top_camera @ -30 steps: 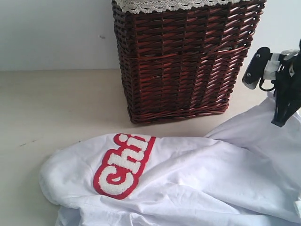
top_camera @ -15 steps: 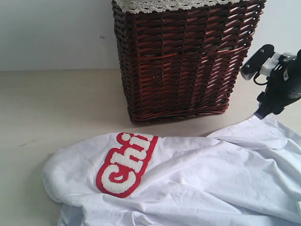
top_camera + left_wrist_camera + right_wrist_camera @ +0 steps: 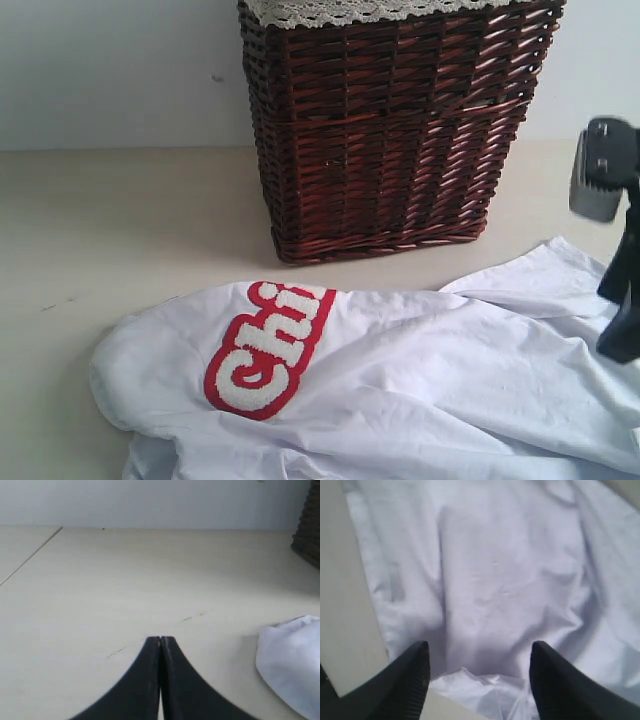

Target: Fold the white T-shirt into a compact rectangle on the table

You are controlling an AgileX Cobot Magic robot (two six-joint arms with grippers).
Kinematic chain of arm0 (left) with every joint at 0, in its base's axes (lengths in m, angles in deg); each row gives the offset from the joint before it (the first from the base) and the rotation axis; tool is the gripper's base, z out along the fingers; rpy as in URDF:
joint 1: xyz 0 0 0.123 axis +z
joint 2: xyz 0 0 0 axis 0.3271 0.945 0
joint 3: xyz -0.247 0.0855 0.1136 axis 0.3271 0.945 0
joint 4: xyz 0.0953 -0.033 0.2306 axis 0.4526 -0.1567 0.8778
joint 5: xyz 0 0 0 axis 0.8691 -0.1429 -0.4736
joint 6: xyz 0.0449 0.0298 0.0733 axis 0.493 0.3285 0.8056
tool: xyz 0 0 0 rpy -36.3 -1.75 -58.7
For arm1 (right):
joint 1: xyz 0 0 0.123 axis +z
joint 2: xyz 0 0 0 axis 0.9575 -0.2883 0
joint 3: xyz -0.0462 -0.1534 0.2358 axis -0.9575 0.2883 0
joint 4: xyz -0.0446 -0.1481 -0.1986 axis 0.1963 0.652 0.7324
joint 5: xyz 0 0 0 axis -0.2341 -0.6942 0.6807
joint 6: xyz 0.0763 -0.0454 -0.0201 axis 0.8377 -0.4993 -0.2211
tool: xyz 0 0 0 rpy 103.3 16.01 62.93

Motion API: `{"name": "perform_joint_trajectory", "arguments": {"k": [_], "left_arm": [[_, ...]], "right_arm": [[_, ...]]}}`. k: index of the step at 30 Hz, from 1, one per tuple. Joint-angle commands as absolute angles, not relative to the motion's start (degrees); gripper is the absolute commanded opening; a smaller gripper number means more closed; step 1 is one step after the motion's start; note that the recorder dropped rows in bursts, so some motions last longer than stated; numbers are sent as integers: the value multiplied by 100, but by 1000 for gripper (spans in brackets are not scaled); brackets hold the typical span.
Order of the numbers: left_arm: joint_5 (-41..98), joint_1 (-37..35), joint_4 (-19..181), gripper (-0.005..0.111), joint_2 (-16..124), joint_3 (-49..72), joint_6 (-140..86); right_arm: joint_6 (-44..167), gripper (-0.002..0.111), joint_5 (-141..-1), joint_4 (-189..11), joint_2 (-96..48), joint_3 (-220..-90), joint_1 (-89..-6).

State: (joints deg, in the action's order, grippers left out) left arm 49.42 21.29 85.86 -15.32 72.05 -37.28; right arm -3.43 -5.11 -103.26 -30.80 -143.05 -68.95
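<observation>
The white T-shirt [image 3: 400, 370] lies crumpled across the near part of the table [image 3: 130, 220], with red-outlined fuzzy letters [image 3: 268, 348] facing up on its left. My right gripper [image 3: 620, 335] hangs at the right edge of the exterior view, over the shirt's right side. In the right wrist view this gripper [image 3: 479, 652] is open, its fingers spread above wrinkled white T-shirt cloth [image 3: 510, 580] and holding nothing. My left gripper [image 3: 160, 639] is shut and empty over bare table [image 3: 125, 580], with a bulge of the T-shirt [image 3: 292, 660] a little way off to one side.
A dark brown wicker basket [image 3: 390, 130] with white lace trim stands on the table just behind the shirt, and its corner [image 3: 307, 530] shows in the left wrist view. A pale wall rises behind the table. A strip of table [image 3: 345, 605] runs beside the cloth in the right wrist view.
My right gripper let go of the shirt's right edge, which dropped flat onto the table. The gripper then moved toward the exterior camera. The lettered part barely shifted.
</observation>
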Motion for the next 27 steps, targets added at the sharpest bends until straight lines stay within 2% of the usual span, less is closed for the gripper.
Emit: {"name": "perform_joint_trajectory", "arguments": {"k": [1,9,17,27], "left_arm": [[4902,2122,8565,0,-1570,7208,-3737],[4902,2122,8565,0,-1570,7208,-3737],[4902,2122,8565,0,-1570,7208,-3737],[4902,2122,8565,0,-1570,7208,-3737]], "right_arm": [[-1288,57,-1105,-10138,-3355,-13543,-6905],[-2381,57,-2029,-9733,-3610,-13085,-6905],[-2838,55,-2040,-9270,-3861,-13085,-6905],[-3074,44,-1051,-9243,-4013,-13085,-6905]]}}
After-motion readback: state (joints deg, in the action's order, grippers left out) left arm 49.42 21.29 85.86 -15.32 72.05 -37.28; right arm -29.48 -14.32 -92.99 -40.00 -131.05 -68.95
